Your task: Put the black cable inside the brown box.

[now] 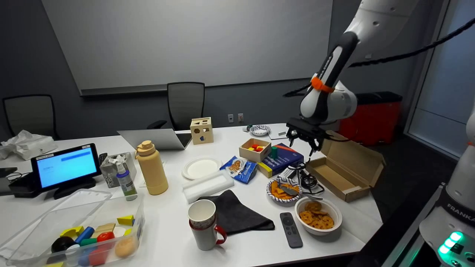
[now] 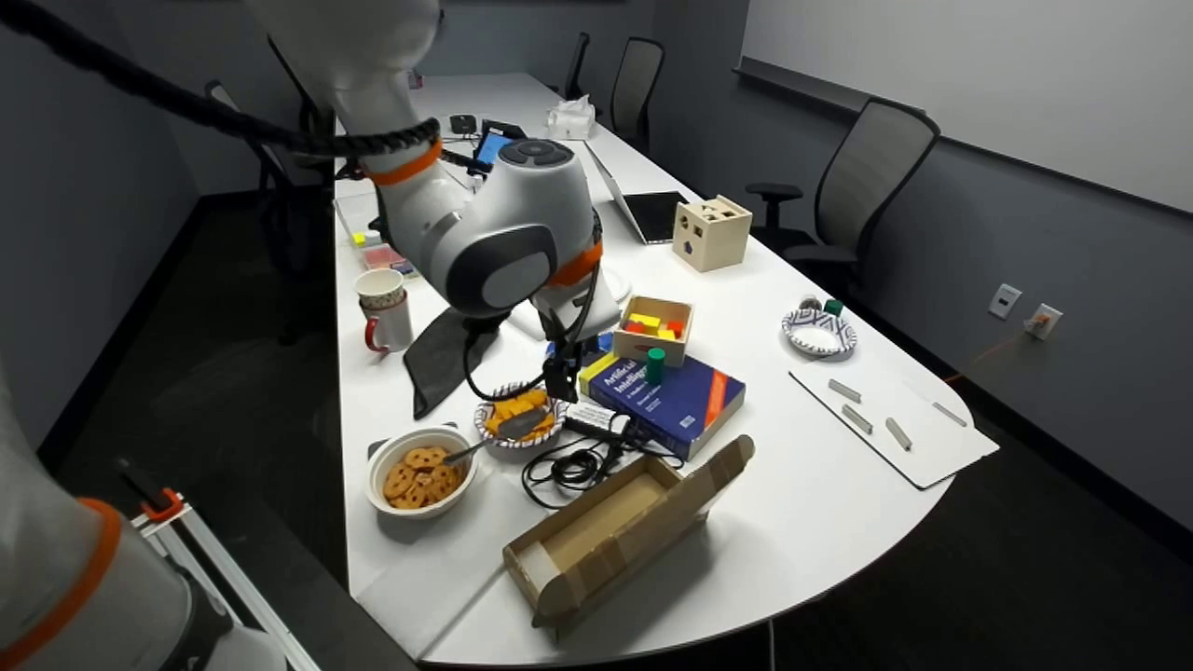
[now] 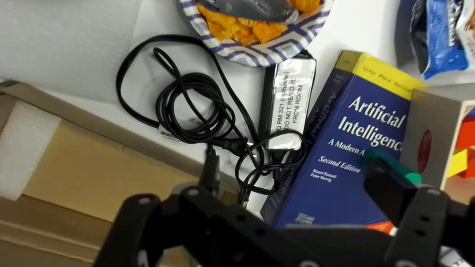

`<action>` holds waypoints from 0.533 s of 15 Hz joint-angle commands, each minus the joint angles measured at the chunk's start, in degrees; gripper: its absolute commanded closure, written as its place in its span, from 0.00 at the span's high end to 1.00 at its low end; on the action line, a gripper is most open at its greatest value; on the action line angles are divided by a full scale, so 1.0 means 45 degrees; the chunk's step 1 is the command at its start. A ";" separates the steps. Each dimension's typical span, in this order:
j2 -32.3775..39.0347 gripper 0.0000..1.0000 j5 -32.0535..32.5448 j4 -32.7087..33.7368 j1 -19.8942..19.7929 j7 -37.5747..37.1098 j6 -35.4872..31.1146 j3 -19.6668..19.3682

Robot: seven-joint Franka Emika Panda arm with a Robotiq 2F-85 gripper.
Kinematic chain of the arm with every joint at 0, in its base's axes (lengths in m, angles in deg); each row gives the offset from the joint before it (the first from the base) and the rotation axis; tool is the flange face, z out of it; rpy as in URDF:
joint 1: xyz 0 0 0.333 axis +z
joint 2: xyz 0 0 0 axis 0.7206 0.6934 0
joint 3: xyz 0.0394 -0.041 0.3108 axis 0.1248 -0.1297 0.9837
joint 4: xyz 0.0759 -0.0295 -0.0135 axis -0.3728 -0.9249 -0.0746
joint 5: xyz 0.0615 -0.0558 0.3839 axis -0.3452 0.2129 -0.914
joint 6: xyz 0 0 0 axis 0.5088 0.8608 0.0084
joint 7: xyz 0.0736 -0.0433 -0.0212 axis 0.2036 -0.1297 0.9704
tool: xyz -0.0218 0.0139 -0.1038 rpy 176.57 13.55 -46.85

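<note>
Wrist view, left to right: open brown box [image 3: 100,168]; black cable [image 3: 193,136] coiled on the table [image 3: 367,29] beside it; labelled adapter [image 3: 291,100] (apparently attached, so likely to drag); gripper [image 3: 295,170] above, spread wide and empty. Best centred over the cable, pinching several loops together.

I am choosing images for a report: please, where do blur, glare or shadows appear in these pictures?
Wrist view: gripper fingers dark and blurred, black cable and book title fairly sharp, slight glare on the adapter label; in an exterior view, brown box casting a soft shadow; in an exterior view, green base lights glowing, somewhat washed out.
</note>
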 commanded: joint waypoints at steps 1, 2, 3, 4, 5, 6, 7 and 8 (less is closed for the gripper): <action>0.3284 1.00 -0.0627 0.2853 0.1491 -0.0727 -0.0117 -0.1564; 0.3824 1.00 -0.0887 0.3492 0.1704 -0.0775 0.0222 -0.1750; 0.4428 1.00 -0.1155 0.4106 0.1812 -0.0817 0.0447 -0.1753; 0.4810 1.00 -0.1341 0.4533 0.2014 -0.0916 0.0802 -0.1827; 0.4907 1.00 -0.1453 0.4745 0.2201 -0.0964 0.1086 -0.1864; 0.5129 1.00 -0.1564 0.5037 0.2285 -0.1045 0.1362 -0.1787; 0.5301 1.00 -0.1684 0.5274 0.2318 -0.1064 0.1546 -0.1664; 0.5166 1.00 -0.1710 0.5214 0.2639 -0.1311 0.1800 -0.1912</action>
